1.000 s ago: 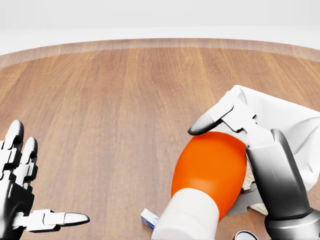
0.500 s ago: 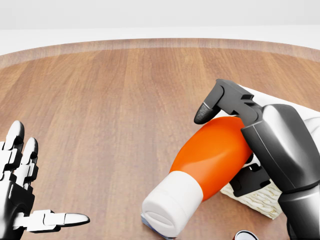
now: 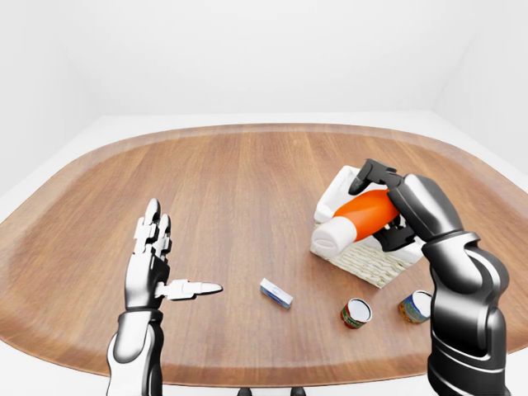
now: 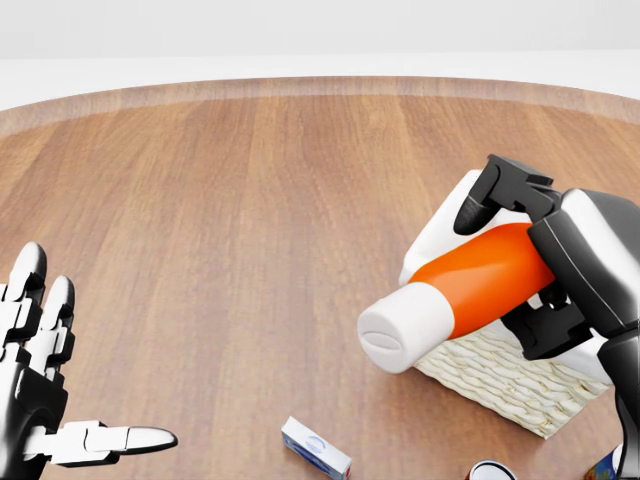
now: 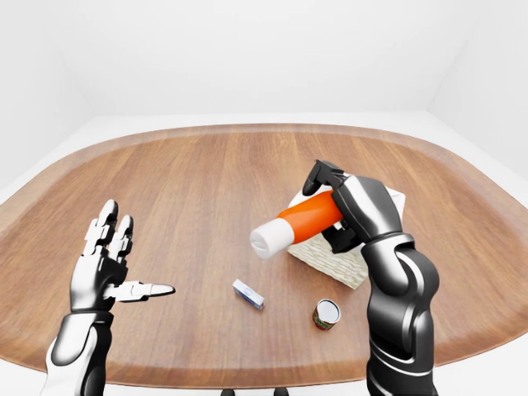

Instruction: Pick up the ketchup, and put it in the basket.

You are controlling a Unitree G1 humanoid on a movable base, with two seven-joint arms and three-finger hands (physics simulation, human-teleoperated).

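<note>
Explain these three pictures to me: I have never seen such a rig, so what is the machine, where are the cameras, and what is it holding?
This is a simulated humanoid robot at a round wooden table. All three pictures come from cameras on its head, looking out over its own arms: the left-eye and right-eye views show nearly the same scene, and the head view sits closer in. Its right hand has its fingers closed round an orange ketchup bottle with a white cap, held on its side above a woven basket with a white lining. The left hand is open and holds nothing. Also on the table lie a small blue and white box and two small cans.
</note>
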